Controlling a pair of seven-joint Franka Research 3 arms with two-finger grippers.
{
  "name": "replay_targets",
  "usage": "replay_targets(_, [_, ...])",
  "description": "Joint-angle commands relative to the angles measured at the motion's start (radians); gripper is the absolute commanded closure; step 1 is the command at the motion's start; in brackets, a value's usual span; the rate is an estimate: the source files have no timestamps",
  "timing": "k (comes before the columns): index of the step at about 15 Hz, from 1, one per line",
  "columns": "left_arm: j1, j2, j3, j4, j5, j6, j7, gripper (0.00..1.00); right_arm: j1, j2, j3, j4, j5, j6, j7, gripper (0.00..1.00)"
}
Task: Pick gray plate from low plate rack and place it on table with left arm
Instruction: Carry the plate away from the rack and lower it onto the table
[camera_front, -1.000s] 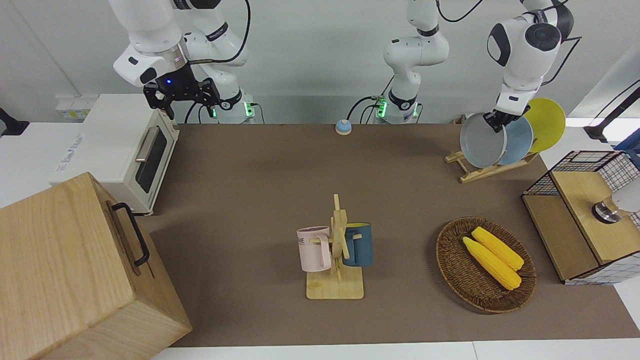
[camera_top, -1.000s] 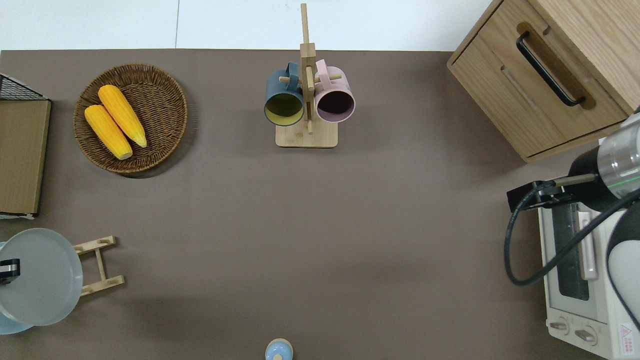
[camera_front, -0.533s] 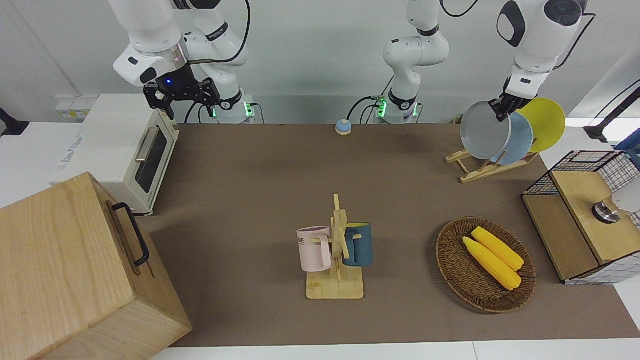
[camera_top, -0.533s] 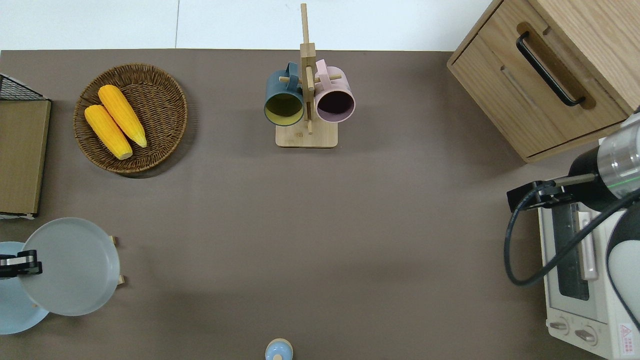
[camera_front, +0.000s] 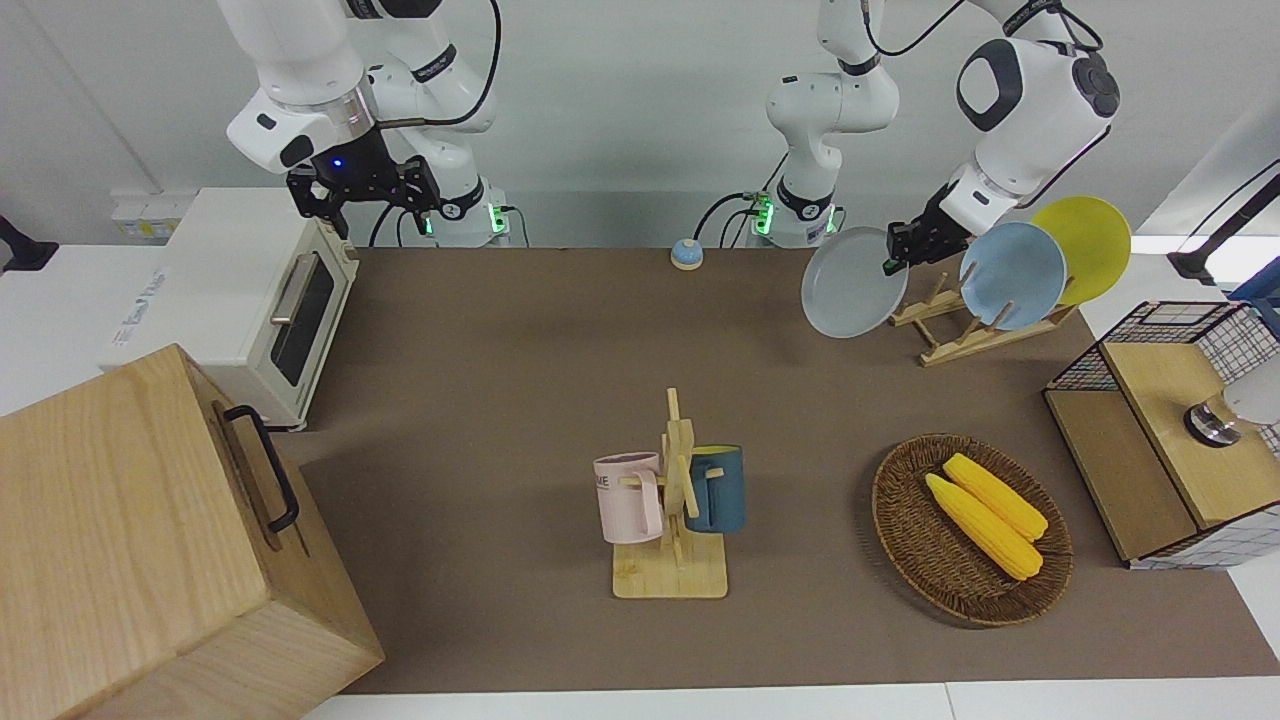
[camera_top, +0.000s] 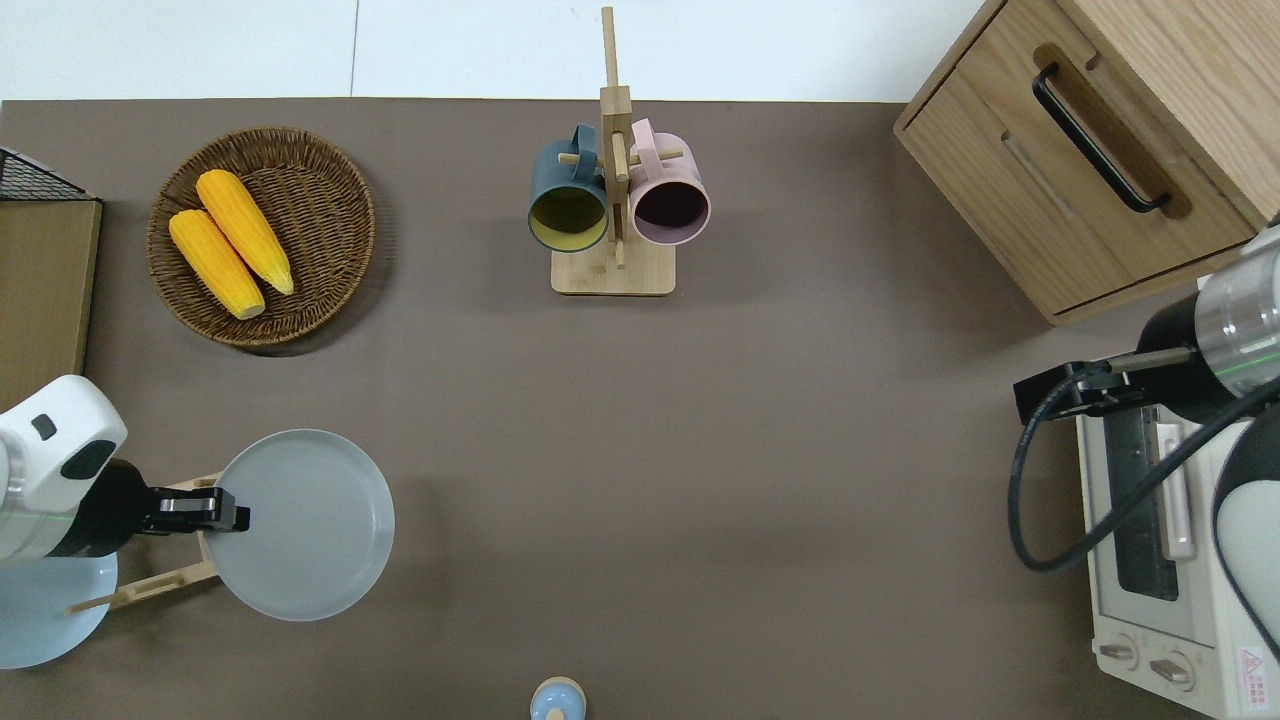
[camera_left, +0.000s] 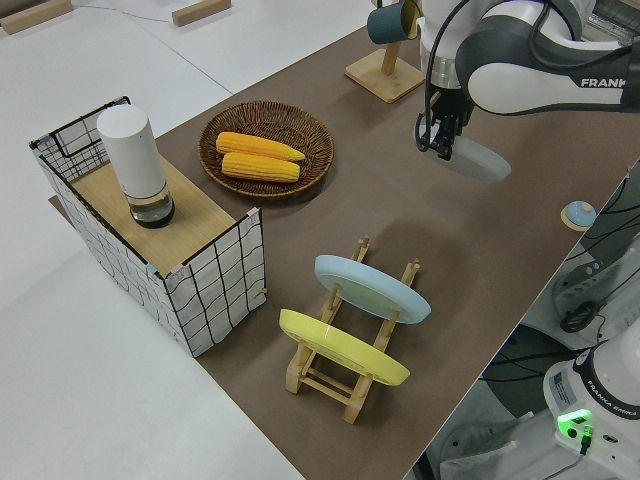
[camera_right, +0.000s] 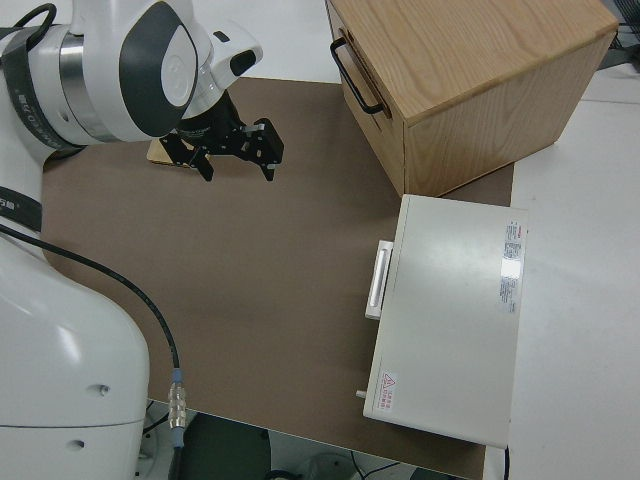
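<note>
Fingers of the left gripper are closed on the rim of the gray plate, and they hold this plate up in the air. In the overhead view the plate is over bare brown mat of the table, just beside the low plate rack, toward the middle of the table and not far from the edge where the robots stand. In the front view the plate is tilted, with its inner face toward the camera, and it does not touch the mat.

On the rack two plates stand: the light blue plate and the yellow plate. The rack is near the corner of the table at the left arm's end, on the robots' side. The slot of the rack toward the middle of the table has no plate; only its bare pegs show.

At the same end, nearer to the edge far from the robots, lies a wicker basket with two corn cobs. A mug stand with a pink mug and a dark blue mug is close to the middle of that far edge.

At the other end of the table the right arm is parked, and the fingers of the right gripper are spread apart and hold nothing.
</note>
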Motion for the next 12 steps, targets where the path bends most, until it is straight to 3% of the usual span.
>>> replay_targets(1, [-0.002, 0.007, 0.010, -0.059, -0.103, 0.062, 0.109, 0.92, -0.023, -0.002, 0.021, 0.007, -0.005, -0.011, 0.012, 0.017])
replay_targets(6, [-0.002, 0.012, 0.010, -0.166, -0.195, 0.197, 0.223, 0.92, -0.023, -0.004, 0.021, 0.007, -0.005, -0.013, 0.012, 0.017])
replay_targets(12, [0.010, 0.062, 0.010, -0.278, -0.337, 0.338, 0.418, 0.92, -0.023, -0.002, 0.021, 0.007, -0.005, -0.011, 0.012, 0.017])
